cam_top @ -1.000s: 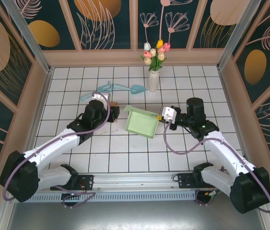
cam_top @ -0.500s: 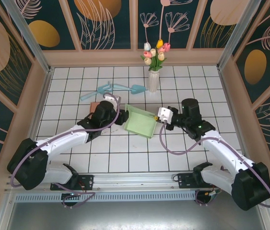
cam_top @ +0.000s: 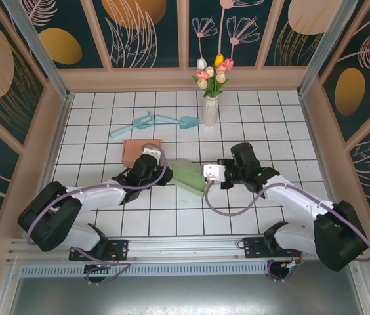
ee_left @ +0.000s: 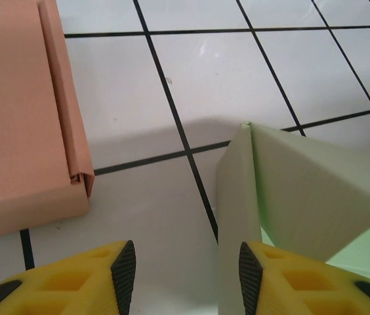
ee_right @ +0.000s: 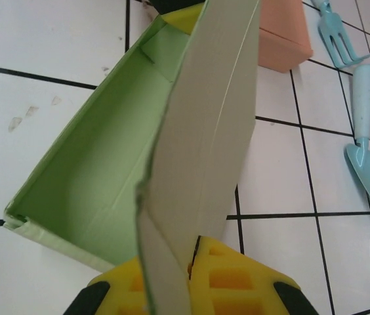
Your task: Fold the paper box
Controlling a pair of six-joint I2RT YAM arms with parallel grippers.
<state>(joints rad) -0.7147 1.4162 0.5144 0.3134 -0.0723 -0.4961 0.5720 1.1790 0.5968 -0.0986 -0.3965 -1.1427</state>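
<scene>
Top external: tiled table [cam_top: 106, 216] within floral walls [cam_top: 145, 33]; right jaws pinch green box [cam_top: 188, 176], left jaws spread, possibly touching it.

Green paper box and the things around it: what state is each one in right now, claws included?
green paper box, partly folded, open-topped, one wall pinched
right claw, shut on that wall
left claw, open, at the box's corner, not gripping
pink box, lying flat on the tiles
vase of tulips, upright
blue trowel, lying flat
blue fork, lying flat
</scene>
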